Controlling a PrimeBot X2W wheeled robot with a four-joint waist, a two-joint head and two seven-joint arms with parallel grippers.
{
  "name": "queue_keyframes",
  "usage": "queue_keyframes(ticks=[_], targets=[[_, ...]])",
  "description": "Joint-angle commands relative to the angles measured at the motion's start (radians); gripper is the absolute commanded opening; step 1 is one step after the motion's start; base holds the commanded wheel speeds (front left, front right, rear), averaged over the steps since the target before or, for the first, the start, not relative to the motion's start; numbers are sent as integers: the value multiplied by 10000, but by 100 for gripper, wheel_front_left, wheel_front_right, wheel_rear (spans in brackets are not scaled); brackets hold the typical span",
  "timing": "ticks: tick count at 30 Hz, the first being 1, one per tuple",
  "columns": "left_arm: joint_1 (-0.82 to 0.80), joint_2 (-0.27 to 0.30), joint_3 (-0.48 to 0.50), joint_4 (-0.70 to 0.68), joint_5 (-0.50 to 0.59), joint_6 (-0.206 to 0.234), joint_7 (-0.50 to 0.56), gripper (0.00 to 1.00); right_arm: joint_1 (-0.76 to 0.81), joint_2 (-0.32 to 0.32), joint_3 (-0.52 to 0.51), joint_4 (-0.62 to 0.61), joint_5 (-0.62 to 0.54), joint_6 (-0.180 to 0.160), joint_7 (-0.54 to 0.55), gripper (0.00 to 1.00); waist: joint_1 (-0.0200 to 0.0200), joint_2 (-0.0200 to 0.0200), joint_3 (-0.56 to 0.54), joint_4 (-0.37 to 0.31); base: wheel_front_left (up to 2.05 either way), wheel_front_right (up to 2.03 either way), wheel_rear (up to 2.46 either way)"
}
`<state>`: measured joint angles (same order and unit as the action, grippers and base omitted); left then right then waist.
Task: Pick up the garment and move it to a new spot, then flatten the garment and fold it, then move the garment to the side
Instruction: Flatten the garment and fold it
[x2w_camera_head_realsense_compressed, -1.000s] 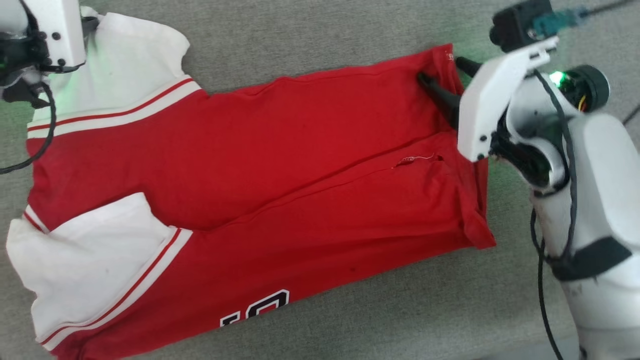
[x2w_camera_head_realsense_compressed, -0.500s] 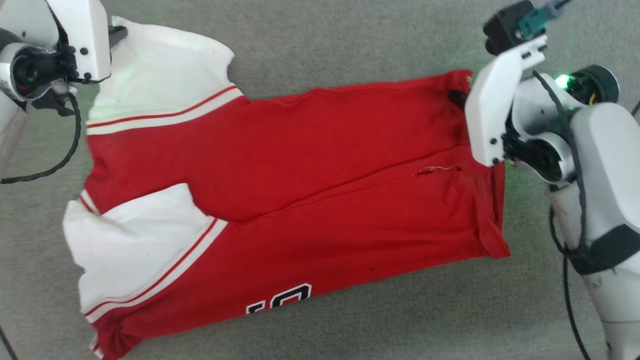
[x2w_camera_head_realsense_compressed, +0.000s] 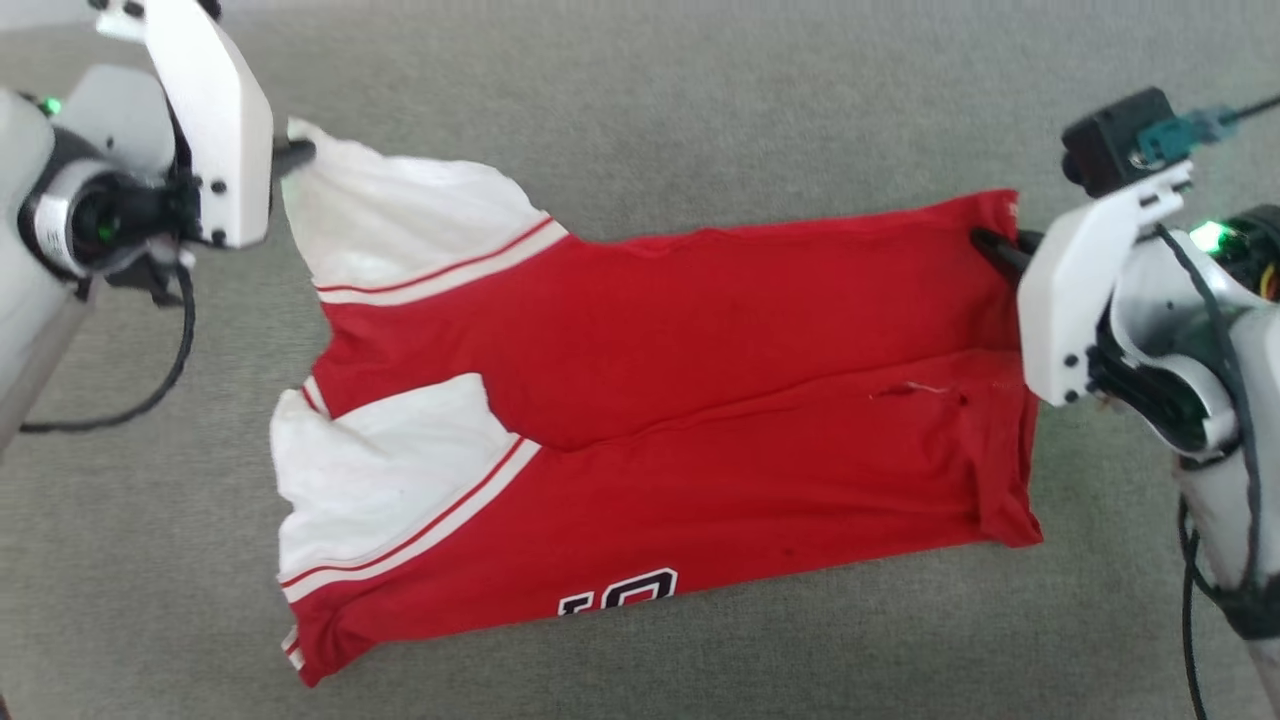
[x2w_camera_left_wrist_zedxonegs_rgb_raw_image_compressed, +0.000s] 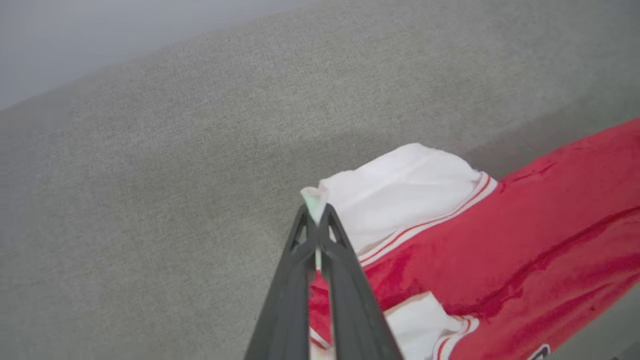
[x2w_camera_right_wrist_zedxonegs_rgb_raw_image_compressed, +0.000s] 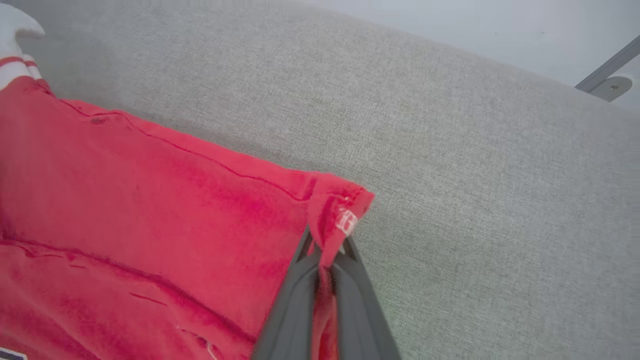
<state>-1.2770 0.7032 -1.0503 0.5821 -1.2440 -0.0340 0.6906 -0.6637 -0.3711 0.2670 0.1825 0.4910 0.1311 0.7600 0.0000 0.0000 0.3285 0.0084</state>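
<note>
The garment (x2w_camera_head_realsense_compressed: 680, 400) is a red jersey T-shirt with white sleeves and striped trim, stretched across the grey cushion and folded lengthwise, with part of the black lettering (x2w_camera_head_realsense_compressed: 620, 592) showing at its near edge. My left gripper (x2w_camera_head_realsense_compressed: 295, 152) is shut on the tip of the far white sleeve (x2w_camera_left_wrist_zedxonegs_rgb_raw_image_compressed: 400, 200), pinched between the dark fingers (x2w_camera_left_wrist_zedxonegs_rgb_raw_image_compressed: 305, 240). My right gripper (x2w_camera_head_realsense_compressed: 995, 245) is shut on the far hem corner (x2w_camera_right_wrist_zedxonegs_rgb_raw_image_compressed: 340, 210) of the red body. Both held corners are lifted slightly, and the cloth is taut between them.
A grey fabric cushion (x2w_camera_head_realsense_compressed: 700, 120) lies under and around the shirt, with bare room beyond it and in front. The cushion's far edge meets a pale wall (x2w_camera_right_wrist_zedxonegs_rgb_raw_image_compressed: 475, 20), where a metal bracket (x2w_camera_right_wrist_zedxonegs_rgb_raw_image_compressed: 607, 82) shows. Black cables hang from both wrists.
The head view has shifted, so the shirt sits further right and lower in it. My left gripper kept hold of its corner, my right gripper has closed on the other, and the far edge looks pulled straighter and lifted.
</note>
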Motion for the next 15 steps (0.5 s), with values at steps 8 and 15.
queue_keyframes(ticks=[8,15], targets=[[1577,1523,-63,-3683,-583,1920,735,0,1347,-542,-431,-1365,126,-8,-124,0,0,0,-766,486,0,0,0],[2951,2897,-309,-6968,-844,3552,828,0,2565,-1116,-608,-2635,405,-8,18,0,0,0,-909,596,0,0,0]])
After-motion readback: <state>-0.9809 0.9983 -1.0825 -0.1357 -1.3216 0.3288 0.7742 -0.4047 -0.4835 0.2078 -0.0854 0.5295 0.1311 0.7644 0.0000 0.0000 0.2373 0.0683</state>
